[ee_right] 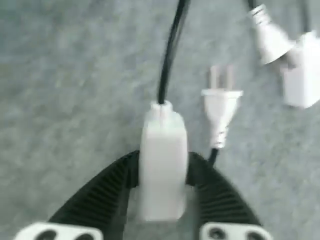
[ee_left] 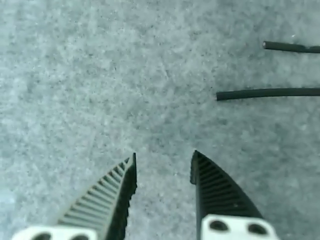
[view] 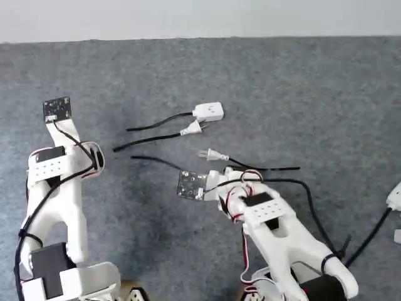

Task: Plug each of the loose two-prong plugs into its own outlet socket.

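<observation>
Working over a grey, felt-like table (view: 326, 94), meeting a pale wall (view: 188, 19) along the far edge. Clamping a white socket block (ee_right: 162, 175) in the right gripper (ee_right: 162, 157), jaws closed snugly on its two sides, with a black cord (ee_right: 170, 55) leaving its front. Holding that block just beside the middle plug (ee_right: 221, 107), not touching, prongs pointing away. Lying beyond the middle plug: a second plug (view: 193, 129) and a white outlet socket (view: 208, 111), nearly touching each other. Hovering well off to the middle plug's left, the left gripper (ee_left: 164, 155), jaws partway apart and gripping nothing, over bare table near two black cord ends (ee_left: 265, 93). Resting far to the middle plug's right, more white pieces (view: 395, 195).
</observation>
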